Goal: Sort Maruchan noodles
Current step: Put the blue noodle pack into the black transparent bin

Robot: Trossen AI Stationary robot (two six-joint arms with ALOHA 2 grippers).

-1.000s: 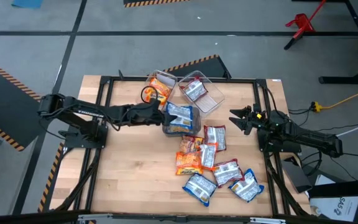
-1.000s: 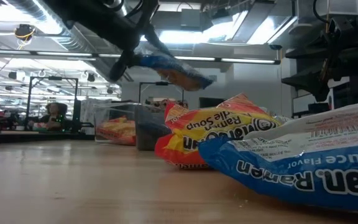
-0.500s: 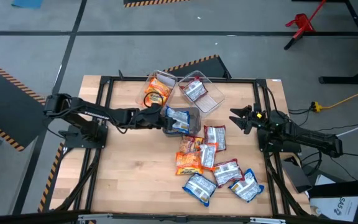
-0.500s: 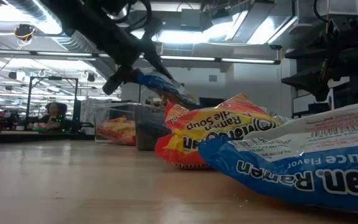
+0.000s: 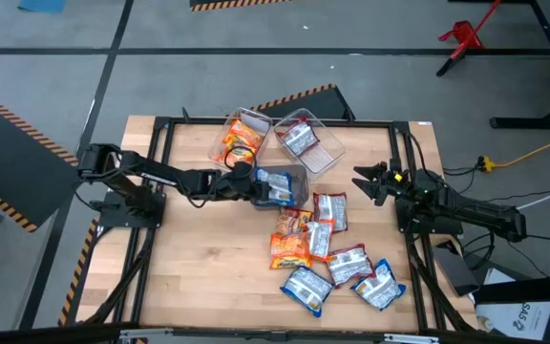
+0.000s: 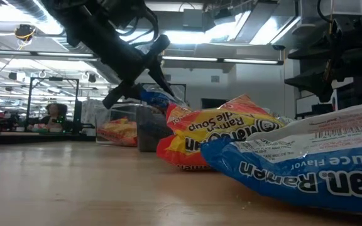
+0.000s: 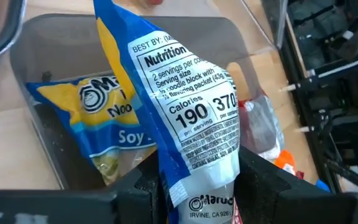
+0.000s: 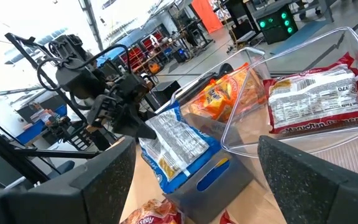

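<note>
My left gripper (image 5: 249, 184) is shut on a blue-and-white noodle packet (image 5: 275, 186) and holds it in the mouth of the middle grey bin (image 5: 299, 175). A second blue-and-yellow packet (image 7: 86, 124) lies in that bin. Orange packets fill the far left bin (image 5: 242, 139). A red-and-white packet lies in the far right bin (image 5: 304, 141). Several loose packets (image 5: 313, 244) lie flat on the table near its front. My right gripper (image 5: 363, 182) is open and empty at the table's right. My left gripper pinches the packet's white sealed end (image 7: 197, 180) between its two fingers (image 7: 143, 186). The fingers come from the table's left, slanting down. The packet sticks out past them, tilted, over the packet in the bin; whether its far end touches anything I cannot tell.
The loose pile holds orange (image 5: 291, 250), red-and-white (image 5: 329, 212) and blue-and-white (image 5: 306, 287) packets. The three bins stand together at the table's far middle. Bare wood lies at the near left (image 5: 199, 268). A black frame runs around the tabletop.
My left gripper has gone down, still shut on the blue-and-white packet. The packet, held high and level above the bin before, now sits lower and tilted in the bin's mouth.
</note>
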